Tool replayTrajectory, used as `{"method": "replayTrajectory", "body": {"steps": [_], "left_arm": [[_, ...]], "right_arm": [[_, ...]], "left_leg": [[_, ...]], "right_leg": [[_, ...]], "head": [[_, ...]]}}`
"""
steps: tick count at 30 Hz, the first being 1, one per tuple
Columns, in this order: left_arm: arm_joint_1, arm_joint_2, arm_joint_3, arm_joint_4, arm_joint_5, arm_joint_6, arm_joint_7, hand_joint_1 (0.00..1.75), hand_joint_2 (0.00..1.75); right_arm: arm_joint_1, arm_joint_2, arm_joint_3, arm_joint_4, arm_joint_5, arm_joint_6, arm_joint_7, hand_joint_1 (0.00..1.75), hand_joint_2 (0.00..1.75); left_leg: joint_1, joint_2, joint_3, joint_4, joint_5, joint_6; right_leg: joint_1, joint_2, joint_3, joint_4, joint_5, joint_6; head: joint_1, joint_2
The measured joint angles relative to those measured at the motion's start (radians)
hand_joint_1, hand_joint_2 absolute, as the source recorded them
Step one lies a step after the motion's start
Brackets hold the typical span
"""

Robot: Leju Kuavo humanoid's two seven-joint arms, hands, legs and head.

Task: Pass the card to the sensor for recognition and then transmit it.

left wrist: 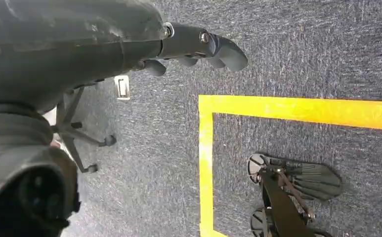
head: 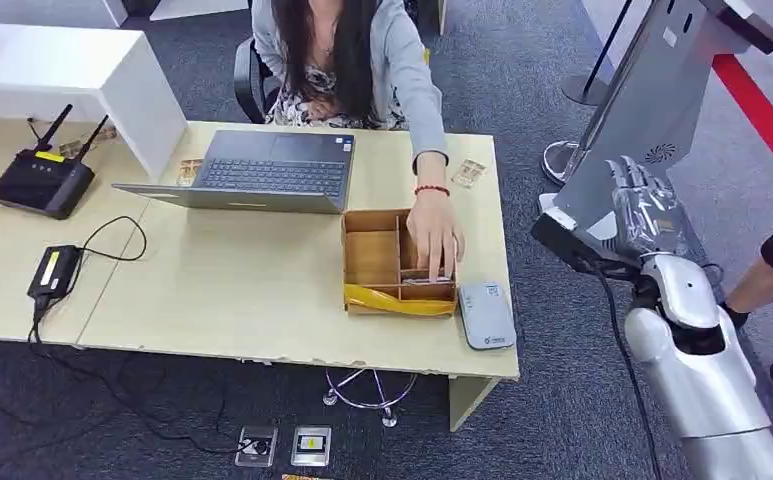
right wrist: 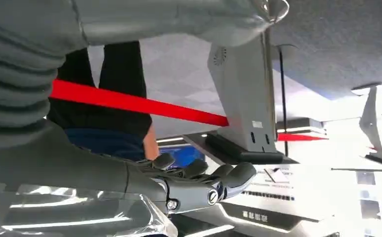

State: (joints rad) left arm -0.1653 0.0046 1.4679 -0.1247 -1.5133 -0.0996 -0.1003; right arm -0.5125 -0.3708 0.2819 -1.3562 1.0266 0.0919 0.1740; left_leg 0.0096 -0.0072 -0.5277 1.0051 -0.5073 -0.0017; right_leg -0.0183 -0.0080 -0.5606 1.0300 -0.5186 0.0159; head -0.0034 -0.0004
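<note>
On the far left of the surface (head: 212,290) sits a black router (head: 40,182) with two antennas, and nearer lies a black power adapter (head: 54,272) with its cable. Right of these, an open laptop (head: 262,170) faces a seated person (head: 347,60). Further right, a cardboard divider box (head: 387,262) holds the card (head: 425,279), which lies flat in a near right compartment under the person's hand (head: 434,235). Just beside the box on the right rests a grey card reader (head: 486,314). Off the surface to the right, the right hand (head: 647,212) is raised before a grey kiosk stand (head: 652,110), fingers (right wrist: 228,177) spread apart and holding nothing. Over the carpet and yellow floor tape (left wrist: 277,108), the left hand (left wrist: 198,47) hangs with fingers nearly straight, gripping nothing.
</note>
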Motion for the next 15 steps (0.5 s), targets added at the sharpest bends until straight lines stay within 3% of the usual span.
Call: {"method": "replayTrajectory", "body": {"steps": [15], "left_arm": [[-0.001,0.008,0.000,-0.002,-0.012,0.006,-0.019,0.00,0.00]], "right_arm": [[0.013,-0.006,0.080,-0.123,-0.108,0.021,0.068,0.00,1.75]], "left_leg": [[0.000,0.000,0.000,0.000,0.000,0.000]], "right_leg": [[0.000,0.000,0.000,0.000,0.000,0.000]], "head": [[0.000,0.000]]}}
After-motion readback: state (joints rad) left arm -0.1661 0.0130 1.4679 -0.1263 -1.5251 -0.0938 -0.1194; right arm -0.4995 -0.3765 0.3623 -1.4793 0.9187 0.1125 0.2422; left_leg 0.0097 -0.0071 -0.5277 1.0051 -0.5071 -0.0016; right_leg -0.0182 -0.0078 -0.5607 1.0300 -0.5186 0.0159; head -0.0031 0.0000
